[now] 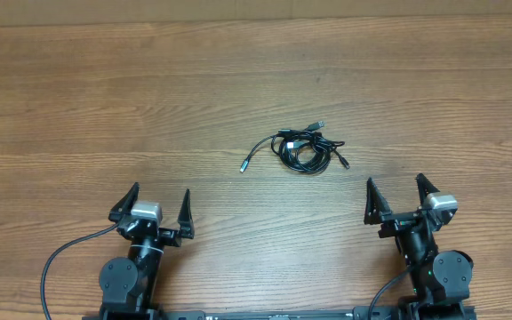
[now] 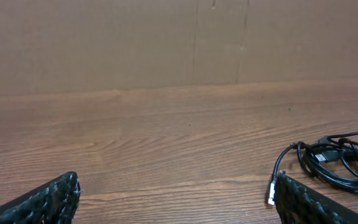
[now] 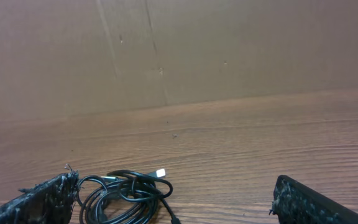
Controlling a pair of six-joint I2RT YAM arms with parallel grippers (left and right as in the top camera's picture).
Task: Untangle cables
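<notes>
The cables (image 1: pixel 305 149) lie as one tangled black bundle on the wooden table, right of centre. One strand runs out to the left and ends in a silvery-blue tip (image 1: pixel 245 166). My left gripper (image 1: pixel 158 207) is open and empty near the front edge, well left of the bundle. My right gripper (image 1: pixel 398 196) is open and empty, to the right and in front of the bundle. The bundle shows at the right in the left wrist view (image 2: pixel 340 163) and at the lower left in the right wrist view (image 3: pixel 126 194).
The wooden table (image 1: pixel 149 98) stretches wide to the left and back. A brown wall (image 2: pixel 166 43) stands behind the far edge. Thick black arm cables (image 1: pixel 65 253) run by the arm bases at the front.
</notes>
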